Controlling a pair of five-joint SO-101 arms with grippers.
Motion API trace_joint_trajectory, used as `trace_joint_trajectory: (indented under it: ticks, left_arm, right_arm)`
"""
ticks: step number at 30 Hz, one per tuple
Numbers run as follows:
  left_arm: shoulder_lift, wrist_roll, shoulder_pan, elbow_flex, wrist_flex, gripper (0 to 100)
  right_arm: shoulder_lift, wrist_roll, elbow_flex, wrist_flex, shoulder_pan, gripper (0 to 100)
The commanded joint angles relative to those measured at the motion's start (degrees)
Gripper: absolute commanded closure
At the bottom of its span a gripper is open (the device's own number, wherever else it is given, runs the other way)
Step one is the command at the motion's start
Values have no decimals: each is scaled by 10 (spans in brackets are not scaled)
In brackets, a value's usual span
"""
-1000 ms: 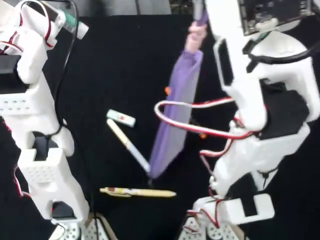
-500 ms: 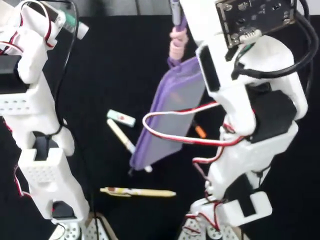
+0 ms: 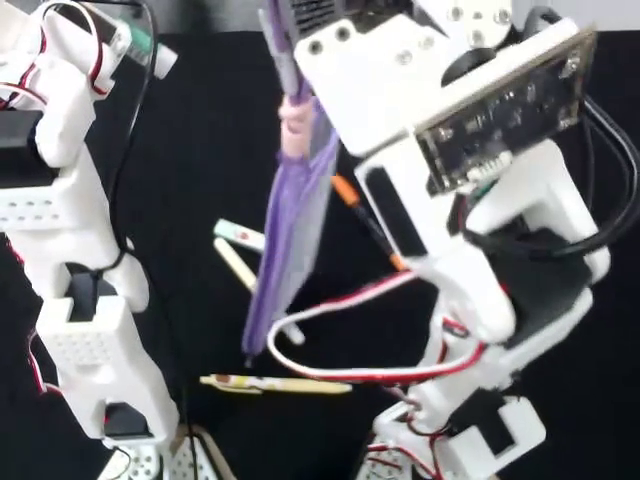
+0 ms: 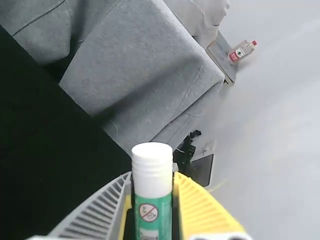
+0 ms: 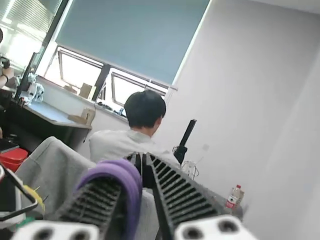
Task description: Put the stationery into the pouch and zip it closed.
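Note:
A purple pouch [image 3: 290, 225] hangs edge-on above the black table, a pink tag [image 3: 295, 125] near its top. My right gripper [image 3: 284, 55] is shut on its upper end; purple material [image 5: 122, 175] lies between the fingers in the right wrist view. My left gripper [image 4: 152, 182] is shut on a glue stick [image 4: 151, 185] with a white cap, held high at the table's far left corner [image 3: 150, 52]. On the table lie a white eraser [image 3: 240, 235], a white pen [image 3: 238, 265] partly behind the pouch, and a yellow pen [image 3: 275, 384]. An orange-tipped pen [image 3: 365, 222] shows beside the pouch.
The right arm's white body [image 3: 470, 230] and its red-white cable [image 3: 330, 370] loom over the right half of the table. The left arm [image 3: 70, 250] stands along the left edge. A grey chair [image 4: 125, 65] is beyond the table.
The right arm has swung left with the pouch, which now hangs over the white pen. The left arm and glue stick have stayed put.

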Motion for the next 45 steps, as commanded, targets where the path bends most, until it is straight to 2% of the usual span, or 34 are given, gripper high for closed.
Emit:
trace_joint_trajectory:
  ticks: [1, 9, 13, 17, 22, 25, 30, 37, 45]
  left_arm:
    - [-21, 7, -4, -24, -5, 971]
    - [-21, 7, -1, -24, -4, 971]
    - [-21, 7, -1, -23, -4, 971]
    - [-20, 7, 0, -23, -4, 971]
    - [-20, 7, 0, -23, 0, 971]
    - [-20, 7, 0, -23, 2, 971]
    - [-20, 7, -1, -23, 1, 971]
    - [-20, 7, 0, -23, 0, 971]
    - [-20, 6, 35, -24, 9, 971]
  right_arm:
    - [-19, -4, -24, 83, 25, 988]
    - [-19, -3, -27, 248, 167, 988]
    - [-14, 0, -23, 252, 244, 988]
    - [-3, 1, -25, 205, 281, 988]
    - [44, 1, -24, 113, 287, 988]
    - [74, -1, -24, 93, 276, 988]
    - [77, -4, -29, 169, 261, 987]
    - [-6, -6, -29, 281, 261, 988]
    - [-90, -108, -24, 371, 261, 988]
